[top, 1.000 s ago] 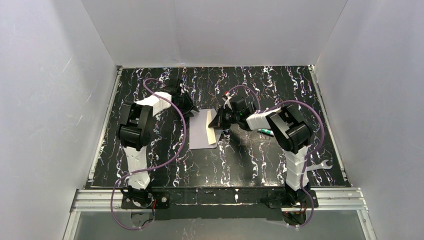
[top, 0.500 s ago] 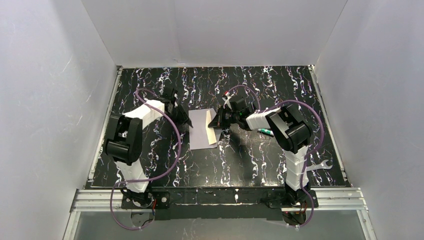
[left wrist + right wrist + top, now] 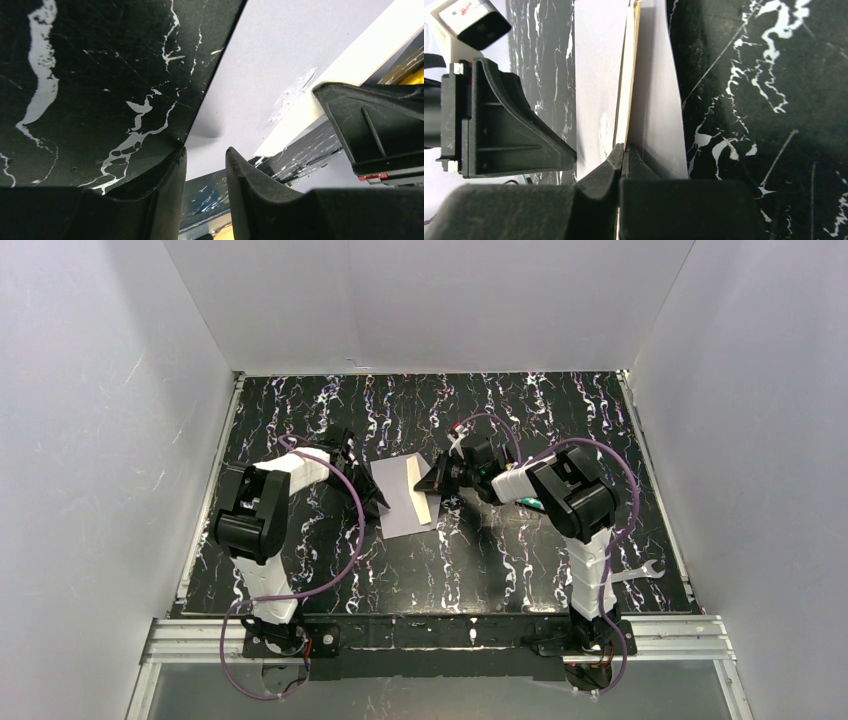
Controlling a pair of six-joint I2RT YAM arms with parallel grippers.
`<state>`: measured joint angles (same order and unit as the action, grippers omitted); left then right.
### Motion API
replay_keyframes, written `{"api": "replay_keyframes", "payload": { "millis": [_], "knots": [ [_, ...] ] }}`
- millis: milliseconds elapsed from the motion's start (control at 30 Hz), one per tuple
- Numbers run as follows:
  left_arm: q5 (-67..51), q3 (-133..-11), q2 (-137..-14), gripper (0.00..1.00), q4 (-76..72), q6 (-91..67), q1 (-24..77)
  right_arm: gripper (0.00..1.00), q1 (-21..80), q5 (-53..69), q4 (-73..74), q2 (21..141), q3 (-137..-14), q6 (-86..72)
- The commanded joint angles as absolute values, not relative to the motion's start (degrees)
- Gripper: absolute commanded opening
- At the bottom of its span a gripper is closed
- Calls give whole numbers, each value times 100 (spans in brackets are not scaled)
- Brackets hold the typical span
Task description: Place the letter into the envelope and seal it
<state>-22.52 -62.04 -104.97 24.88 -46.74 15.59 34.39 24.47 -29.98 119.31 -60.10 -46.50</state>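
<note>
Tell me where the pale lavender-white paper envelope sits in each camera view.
Top external: pale lavender-white paper envelope near the picture's centre.
Left wrist: envelope fills the upper middle.
Right wrist: envelope at upper centre, running top to bottom.
Shared landmark: the edge of the cream-tan paper letter along the envelope's side.

Tally on one black marbled table [image 3: 300, 580]
One envelope [image 3: 400, 502], one letter [image 3: 426, 508], one wrench [image 3: 645, 568], one green-and-white pen [image 3: 531, 503]; two arms, left arm [image 3: 262, 510] and right arm [image 3: 578, 498]; two grippers, left gripper [image 3: 378, 506] and right gripper [image 3: 430, 487]; two purple cables [image 3: 357, 530].
</note>
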Motion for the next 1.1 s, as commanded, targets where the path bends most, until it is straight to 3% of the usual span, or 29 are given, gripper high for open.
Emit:
{"api": "replay_keyframes", "payload": {
  "millis": [0, 533, 900, 933, 1067],
  "knots": [
    [-2325, -5938, -10769, 32, 2260, -4706, 1615, 1, 3508, 2148, -3203, 12380, -5587, -5170],
    [-2256, -6184, -10958, 31, 2191, -4312, 1505, 1, 3722, 2578, -1462, 12551, -6549, -4840],
    [-2042, -6437, -11146, 31, 2314, -4115, 1501, 1, 4094, 1931, 435, 12599, -7426, -3585],
    [-2039, -6441, -11126, 31, 2332, -4099, 1491, 3, 4096, 1852, 553, 12558, -7489, -3499],
    [-2047, -6480, -10927, 33, 2459, -4014, 1485, 31, 4063, 1413, 1129, 12367, -7989, -3098]
  ]
}}
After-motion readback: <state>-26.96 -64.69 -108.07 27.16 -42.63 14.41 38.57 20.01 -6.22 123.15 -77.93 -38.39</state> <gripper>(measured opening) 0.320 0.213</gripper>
